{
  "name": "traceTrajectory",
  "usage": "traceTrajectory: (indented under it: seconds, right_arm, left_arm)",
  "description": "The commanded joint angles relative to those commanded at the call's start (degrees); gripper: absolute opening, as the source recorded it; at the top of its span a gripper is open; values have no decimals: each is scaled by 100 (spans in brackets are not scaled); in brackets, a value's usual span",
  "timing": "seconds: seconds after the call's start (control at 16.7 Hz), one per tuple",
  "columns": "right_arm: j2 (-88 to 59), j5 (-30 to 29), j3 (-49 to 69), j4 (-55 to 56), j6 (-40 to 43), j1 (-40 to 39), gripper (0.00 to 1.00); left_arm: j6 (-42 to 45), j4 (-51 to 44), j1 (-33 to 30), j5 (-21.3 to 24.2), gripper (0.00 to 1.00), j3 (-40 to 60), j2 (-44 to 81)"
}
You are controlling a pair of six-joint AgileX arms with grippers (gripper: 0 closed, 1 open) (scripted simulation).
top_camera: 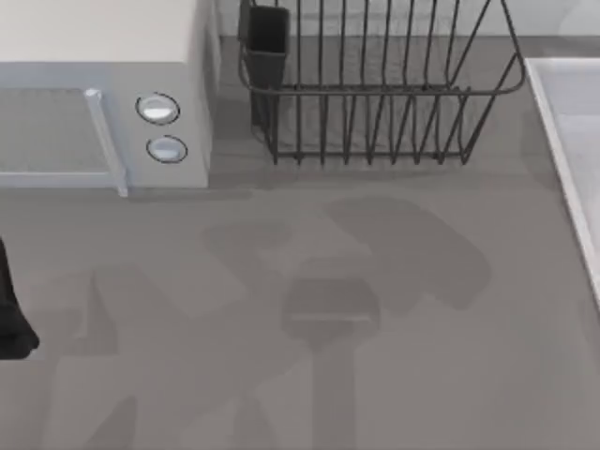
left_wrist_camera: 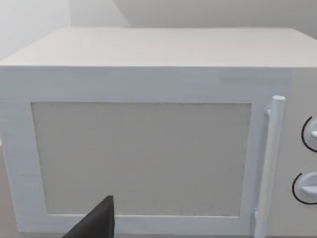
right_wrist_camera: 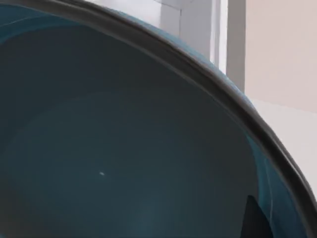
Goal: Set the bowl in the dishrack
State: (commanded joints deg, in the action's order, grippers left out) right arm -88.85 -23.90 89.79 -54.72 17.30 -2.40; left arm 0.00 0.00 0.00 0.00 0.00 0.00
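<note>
Nearest to you, the right wrist view looks straight into a teal bowl [right_wrist_camera: 114, 163] with a dark rim; its hollow faces the camera and its rim curves across the view. A small dark tip [right_wrist_camera: 255, 218] sits against the bowl's inner wall near the rim; it looks like part of the right tool, but you cannot tell how far that tool is open or whether it grips the bowl. You can read no writing or brand on the bowl.

At the left edge of the worktop [top_camera: 309, 375] in the top view, a dark piece of your left arm [top_camera: 11, 309] pokes in. In the left wrist view a dark finger [left_wrist_camera: 96, 220] of the left tool shows in front of the microwave door; you cannot tell how wide that tool stands, and it touches nothing you can see.

Farther back on the left stands the white microwave [top_camera: 103, 84], its door with an upright handle [left_wrist_camera: 271, 163] and two round knobs [top_camera: 157, 109] facing the near side. No label is readable on it.

At the far side, right of the microwave, sits the dishrack [top_camera: 375, 94], its long axis running left to right, with its utensil cup [top_camera: 267, 47] at its left end. A pale raised surface [top_camera: 572, 141] lies along the right edge.
</note>
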Motion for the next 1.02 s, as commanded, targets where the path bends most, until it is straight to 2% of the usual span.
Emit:
traceTrajectory:
  seconds: [0.36, 0.6, 0.84, 1.02]
  right_arm:
    - [169, -1776, -479, 2764, -1283, -3135, 0]
    - [391, -2896, -664, 4353, -1752, -4735, 0]
    - [598, -3609, -736, 5243, -1902, -5612, 0]
    - [627, -3691, -742, 5337, -1910, -5706, 0]
  left_arm:
    - [0, 0, 0, 0, 100, 0, 0]
    - [0, 0, 0, 0, 100, 0, 0]
    - [0, 0, 0, 0, 100, 0, 0]
    - [0, 0, 0, 0, 100, 0, 0]
